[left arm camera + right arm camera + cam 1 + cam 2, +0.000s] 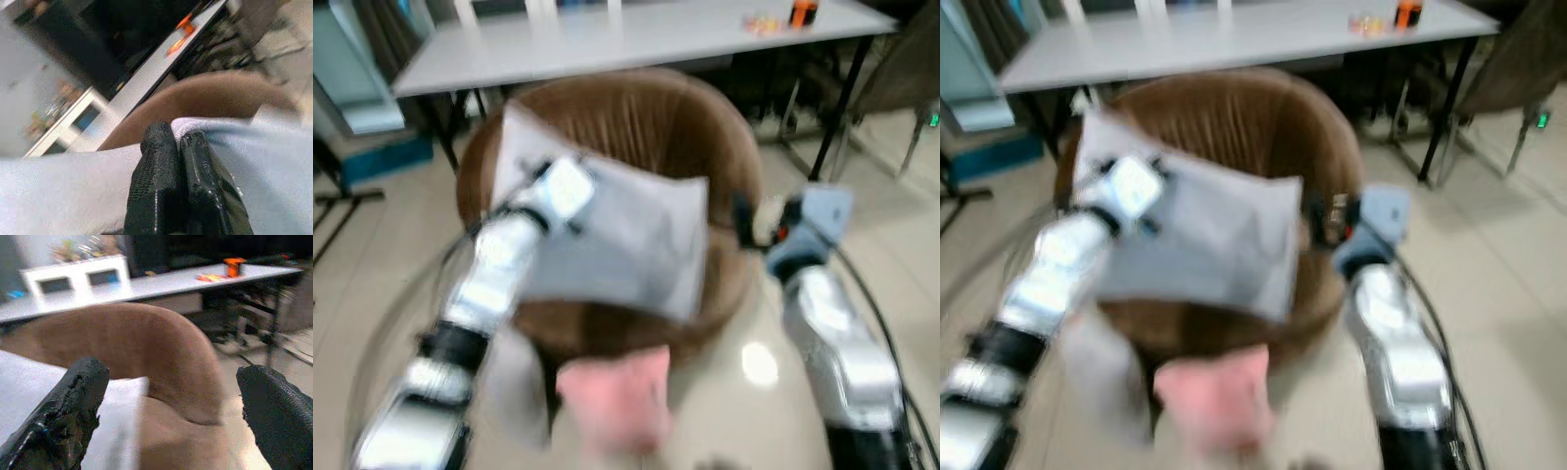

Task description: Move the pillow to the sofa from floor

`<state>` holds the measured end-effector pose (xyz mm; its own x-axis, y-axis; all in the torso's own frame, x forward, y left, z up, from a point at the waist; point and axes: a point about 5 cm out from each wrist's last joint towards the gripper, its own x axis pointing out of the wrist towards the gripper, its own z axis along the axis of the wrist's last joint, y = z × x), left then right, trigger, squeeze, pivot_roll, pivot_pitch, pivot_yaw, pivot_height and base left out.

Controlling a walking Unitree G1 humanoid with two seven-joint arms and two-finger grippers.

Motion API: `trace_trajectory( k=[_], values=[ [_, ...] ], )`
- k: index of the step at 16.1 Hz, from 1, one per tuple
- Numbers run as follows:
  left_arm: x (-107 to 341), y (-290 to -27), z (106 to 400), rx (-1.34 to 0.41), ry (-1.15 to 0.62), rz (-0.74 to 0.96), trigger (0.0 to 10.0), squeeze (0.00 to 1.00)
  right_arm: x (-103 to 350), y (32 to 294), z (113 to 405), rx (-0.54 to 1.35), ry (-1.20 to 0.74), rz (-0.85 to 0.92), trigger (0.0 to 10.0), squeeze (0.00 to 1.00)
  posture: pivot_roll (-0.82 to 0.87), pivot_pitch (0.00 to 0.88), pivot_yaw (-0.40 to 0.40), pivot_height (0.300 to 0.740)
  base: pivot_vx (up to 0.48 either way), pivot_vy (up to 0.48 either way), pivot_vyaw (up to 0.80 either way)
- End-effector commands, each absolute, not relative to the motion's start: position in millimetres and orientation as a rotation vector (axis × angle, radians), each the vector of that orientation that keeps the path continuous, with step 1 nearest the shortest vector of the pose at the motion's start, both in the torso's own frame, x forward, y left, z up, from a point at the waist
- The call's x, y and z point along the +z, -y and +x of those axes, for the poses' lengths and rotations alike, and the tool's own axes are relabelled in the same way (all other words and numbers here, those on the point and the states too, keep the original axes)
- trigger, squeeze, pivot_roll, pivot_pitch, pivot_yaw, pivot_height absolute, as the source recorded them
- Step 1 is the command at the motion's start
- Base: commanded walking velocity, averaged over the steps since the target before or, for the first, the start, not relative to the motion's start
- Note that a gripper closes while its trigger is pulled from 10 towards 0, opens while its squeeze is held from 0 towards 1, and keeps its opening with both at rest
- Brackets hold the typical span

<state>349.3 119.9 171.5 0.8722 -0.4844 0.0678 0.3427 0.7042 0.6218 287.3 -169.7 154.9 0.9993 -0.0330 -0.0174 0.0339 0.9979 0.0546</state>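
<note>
Left gripper [183, 191] pinching soft grey pillow [626, 240] over round brown sofa [636, 117]; right gripper [171, 406] spread.

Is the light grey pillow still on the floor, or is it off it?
Off the floor. The light grey pillow is held above the round brown chair's seat, the left gripper's fingers pinched shut on its edge.

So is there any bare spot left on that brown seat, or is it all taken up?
The grey pillow, pinched by the left gripper, covers most of the brown sofa. Bare seat shows along the front edge, and beside the open right gripper. A pink pillow crowds the floor in front.
</note>
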Motion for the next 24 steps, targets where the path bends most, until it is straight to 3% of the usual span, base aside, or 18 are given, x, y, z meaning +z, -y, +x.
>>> trace_trajectory(
  k=[1,5,17,24],
  values=[
    [194.6,-129.7,352.5,-0.420,0.311,0.666,10.0,0.00,159.3,162.8,288.2,0.005,0.006,0.033,10.0,0.00,-0.11,0.000,0.100,0.740,0.386,0.000,0.00],
    [193.6,-130.1,351.4,-0.424,0.302,0.648,10.0,0.00,158.7,161.0,289.5,0.015,0.007,0.037,10.0,0.00,-0.10,0.000,0.092,0.740,0.360,0.000,0.50],
    [172.6,-113.6,349.6,-0.549,0.239,0.671,10.0,0.00,153.2,176.3,284.7,-0.036,-0.029,-0.026,10.0,0.00,-0.14,0.000,0.107,0.740,0.000,0.000,0.00],
    [166.6,-106.3,344.8,-0.576,0.253,0.640,10.0,0.00,144.2,172.5,277.8,-0.012,-0.073,-0.024,10.0,0.00,-0.15,0.000,0.109,0.740,0.000,0.000,0.00]
  ],
)
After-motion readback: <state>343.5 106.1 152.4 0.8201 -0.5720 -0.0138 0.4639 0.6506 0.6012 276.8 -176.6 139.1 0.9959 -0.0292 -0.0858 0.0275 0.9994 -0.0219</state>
